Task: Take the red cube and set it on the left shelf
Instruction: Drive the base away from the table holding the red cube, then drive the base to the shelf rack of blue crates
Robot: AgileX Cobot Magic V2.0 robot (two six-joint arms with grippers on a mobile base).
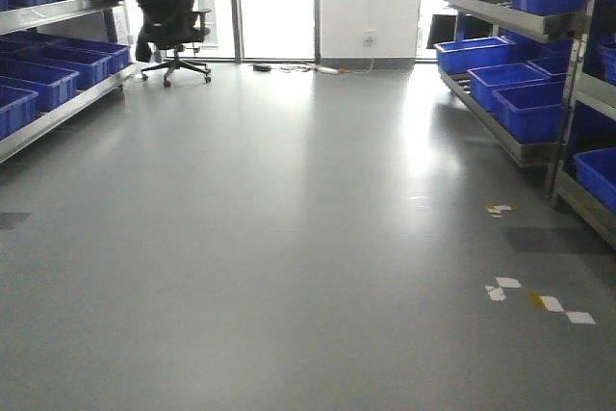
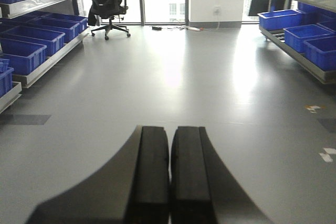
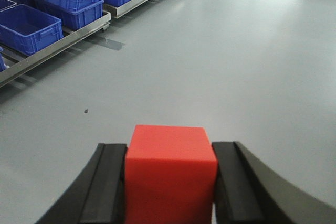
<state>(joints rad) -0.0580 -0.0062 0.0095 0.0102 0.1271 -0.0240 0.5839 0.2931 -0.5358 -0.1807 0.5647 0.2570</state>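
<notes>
My right gripper [image 3: 170, 179] is shut on the red cube [image 3: 169, 177], held above the grey floor, with a black finger pressed on each side. My left gripper [image 2: 170, 174] is shut and empty, its two black pads together. The left shelf [image 1: 60, 113], a steel rack holding blue crates, runs along the left wall; it also shows in the left wrist view [image 2: 48, 62] and in the right wrist view [image 3: 55, 50]. Neither gripper shows in the front view.
A black office chair [image 1: 169, 16] stands at the far left by the windows. A second steel rack with blue crates [image 1: 515, 93] lines the right wall. Tape marks [image 1: 539, 297] lie on the floor at right. Cables [image 1: 308, 68] lie by the far wall.
</notes>
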